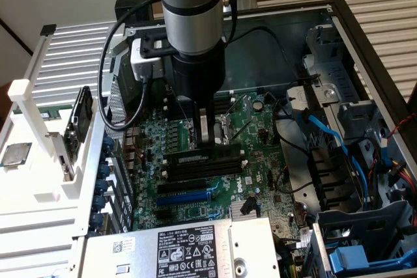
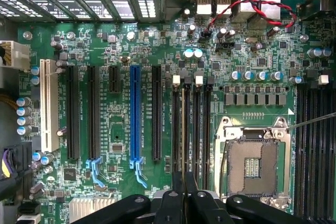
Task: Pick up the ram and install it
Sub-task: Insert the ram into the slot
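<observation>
**Exterior view.** A smooth grey cylindrical arm (image 1: 192, 4) reaches down into an open metal computer case (image 1: 365, 37). It ends in a blocky black gripper (image 1: 207, 138) with narrow, flat metallic fingers (image 1: 204, 125). The fingers point straight down and are nearly together. They are pinched on the top edge of the ram (image 1: 187, 158), a long thin stick with a pale label strip. The ram stands on edge directly under the fingers. It sits along one of the long black slots (image 1: 202, 170) and runs out from the fingers toward the exterior view's left. Past those slots, farther from the fingers, lies a glossy blue slot (image 1: 189, 196). The green motherboard (image 1: 260, 161) around them is densely studded with small parts.

**Wrist view.** The camera looks straight down past the gripper (image 2: 184, 187). Its matt black fingers (image 2: 172, 200) are closed on a thin edge between them. That edge is the ram (image 2: 184, 129), seen as a slim line running away from the fingertips inside one of four parallel black slots (image 2: 206, 129) with white end clips. To one side of the fingers is a square CPU socket (image 2: 252, 163) framed in shiny metal. To the other side are long black expansion slots, the blue slot (image 2: 135, 114) and, farthest off, a white ribbed slot (image 2: 49, 106). The motherboard (image 2: 121, 51) carries round silver-topped capacitors. Twisted red and black wires (image 2: 252, 3) cross its far edge.
</observation>
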